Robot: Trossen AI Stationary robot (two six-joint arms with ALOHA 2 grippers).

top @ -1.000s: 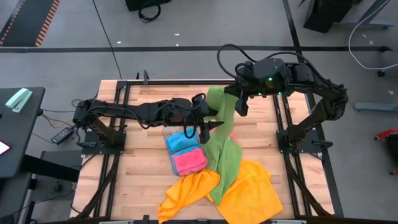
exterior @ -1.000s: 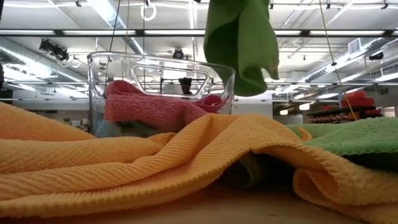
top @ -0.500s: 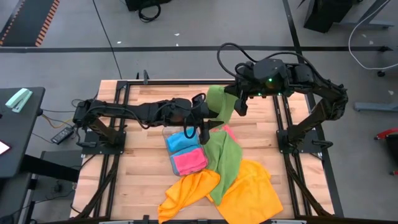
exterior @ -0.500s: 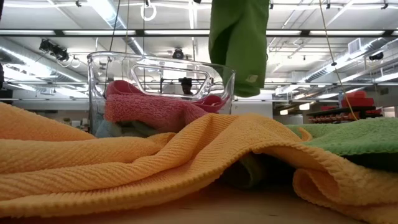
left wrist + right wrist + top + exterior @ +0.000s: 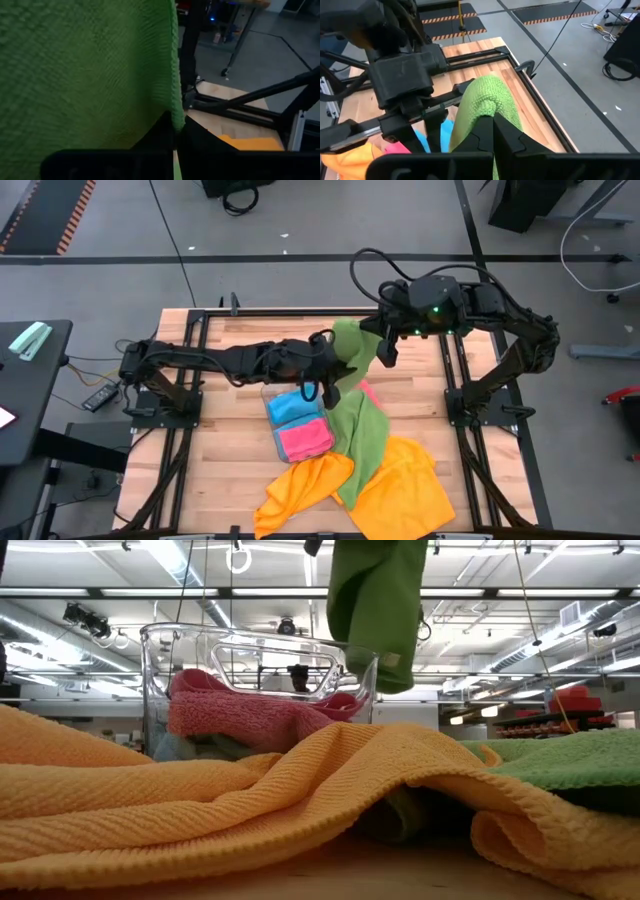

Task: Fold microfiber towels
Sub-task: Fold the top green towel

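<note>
A green microfiber towel (image 5: 357, 352) hangs in the air over the table's far middle, between my two grippers. My right gripper (image 5: 493, 131) is shut on its top. My left gripper (image 5: 175, 137) reaches in from the table's left and is shut on its side edge lower down. In the low view the towel's lower end (image 5: 388, 665) hangs free above the clear tray (image 5: 160, 680). More green cloth (image 5: 362, 442) lies on the table below, over the orange towels (image 5: 405, 492). It is a different towel. My left gripper pinches the green towel's hanging side edge (image 5: 174, 107) between its two shut fingers, coming nearly level from the table's left. The cloth hangs upright past the fingers. My right gripper pinches a bunched fold at the towel's top (image 5: 487, 107), slanting down from the table's right. The towel hangs below it.
The clear tray (image 5: 272, 412) near the table's middle holds a folded blue towel (image 5: 292, 408) and a pink one (image 5: 305, 438). Two orange towels (image 5: 300, 488) lie crumpled at the near edge. Black frame rails (image 5: 180, 420) run along both sides.
My left gripper has shut on the green towel's side edge, staying where it was and turning slightly. The towel's hanging lower end has drawn in narrower and shifted a little. My right gripper has kept still, shut on the top.
</note>
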